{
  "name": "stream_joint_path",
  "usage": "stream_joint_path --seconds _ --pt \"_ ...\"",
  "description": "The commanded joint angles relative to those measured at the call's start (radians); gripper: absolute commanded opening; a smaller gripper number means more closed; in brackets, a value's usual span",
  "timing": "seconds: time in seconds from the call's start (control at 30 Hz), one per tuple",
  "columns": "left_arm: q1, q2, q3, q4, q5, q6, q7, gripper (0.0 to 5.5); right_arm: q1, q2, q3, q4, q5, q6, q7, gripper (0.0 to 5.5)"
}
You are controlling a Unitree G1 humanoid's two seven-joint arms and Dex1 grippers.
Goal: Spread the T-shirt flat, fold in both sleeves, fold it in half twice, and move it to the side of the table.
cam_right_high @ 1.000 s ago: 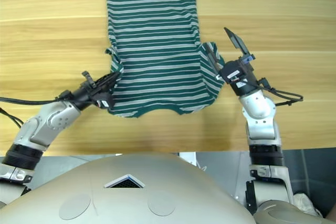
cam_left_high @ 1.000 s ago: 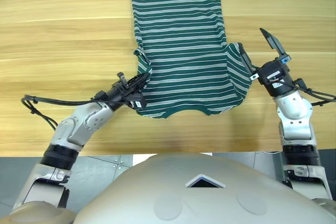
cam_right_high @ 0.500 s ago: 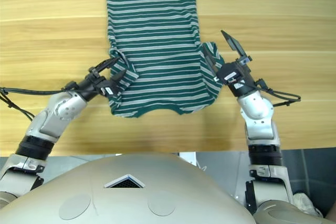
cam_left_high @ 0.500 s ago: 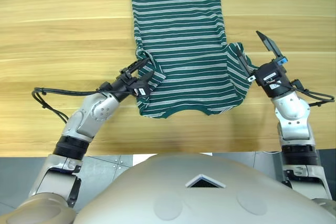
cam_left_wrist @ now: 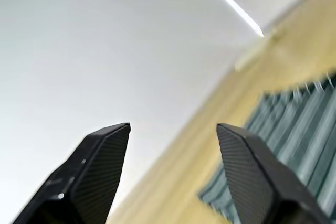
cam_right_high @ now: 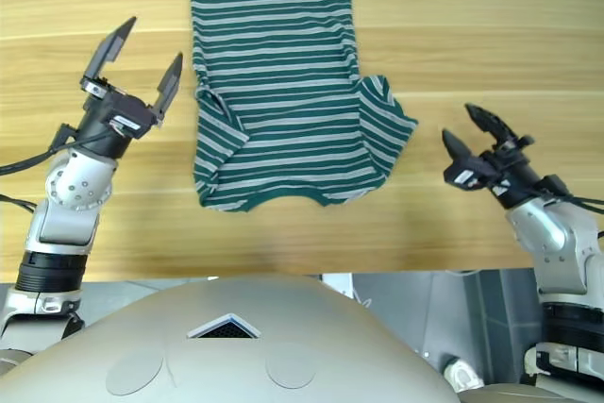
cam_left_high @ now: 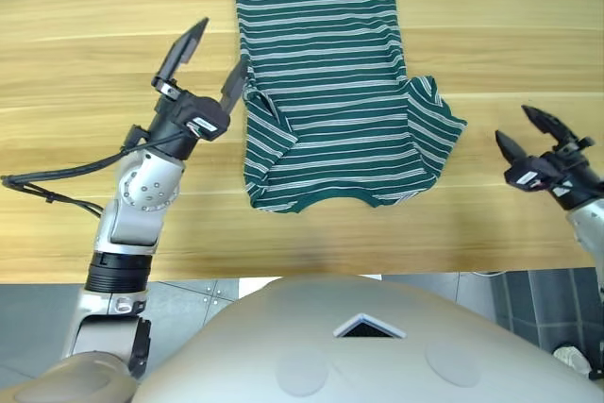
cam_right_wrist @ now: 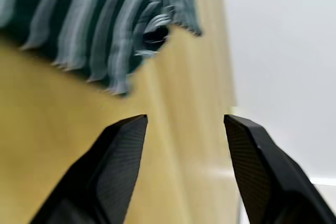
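A green T-shirt with white stripes (cam_left_high: 326, 82) lies on the wooden table (cam_left_high: 94, 25), its collar toward the near edge. Its left sleeve (cam_left_high: 266, 134) is folded in over the body; the right sleeve (cam_left_high: 436, 120) lies partly folded, its corner still jutting out to the right. My left gripper (cam_left_high: 215, 52) is raised open just left of the shirt, holding nothing. My right gripper (cam_left_high: 522, 134) hangs open to the right of the shirt, also with nothing in it. The wrist views show striped cloth (cam_left_wrist: 294, 129) (cam_right_wrist: 94, 30) beyond open black fingers.
Bare wood stretches to the left and right of the shirt. The table's front edge (cam_left_high: 283, 273) runs just below the collar, with grey floor beyond it. A black cable (cam_left_high: 57, 181) trails from my left arm.
The left gripper has let go of its sleeve and both have pulled away: the left one rose up and left after laying its sleeve over the body, the right one swung out right.
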Motion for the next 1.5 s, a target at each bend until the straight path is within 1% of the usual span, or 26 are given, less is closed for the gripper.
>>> stream_joint_path --seconds 0.03,0.17,0.3,0.53,0.67,0.87,1.0,1.17,1.37,1.5 --pt "0.018 -0.019 0.055 -0.046 -0.036 0.02 0.006 3.05 -0.012 -0.016 0.111 0.062 -0.106 0.043 0.017 2.72" --pt "0.053 -0.024 0.07 -0.051 -0.001 0.013 0.006 3.05 -0.108 -0.006 0.186 0.112 -0.175 0.083 -0.041 2.72" --pt "0.078 -0.034 0.049 -0.049 0.038 0.005 -0.002 3.05 -0.207 0.022 0.254 0.147 -0.193 0.108 -0.101 2.72" --pt "0.079 -0.048 0.016 -0.027 0.069 0.0 -0.009 3.05 -0.274 0.022 0.329 0.194 -0.194 0.115 -0.147 2.72" --pt "0.073 -0.053 -0.004 -0.023 0.073 -0.001 -0.015 3.05 -0.284 0.015 0.348 0.203 -0.189 0.123 -0.171 2.72" --pt "0.087 -0.058 -0.012 -0.02 0.075 -0.004 -0.019 3.08 -0.314 0.011 0.367 0.228 -0.183 0.139 -0.2 1.75" --pt "0.093 -0.063 -0.022 -0.018 0.077 -0.007 -0.021 3.08 -0.319 0.005 0.371 0.242 -0.176 0.143 -0.207 0.94" --pt "0.096 -0.069 -0.032 -0.014 0.08 -0.013 -0.022 3.08 -0.325 -0.001 0.374 0.258 -0.171 0.143 -0.219 0.08" --pt "0.098 -0.071 -0.042 -0.011 0.082 -0.021 -0.02 3.08 -0.305 0.001 0.384 0.21 -0.141 0.104 -0.216 0.02" --pt "0.095 -0.071 -0.043 -0.004 0.083 -0.026 -0.02 3.08 -0.264 0.045 0.366 0.068 0.002 0.031 -0.193 0.02"
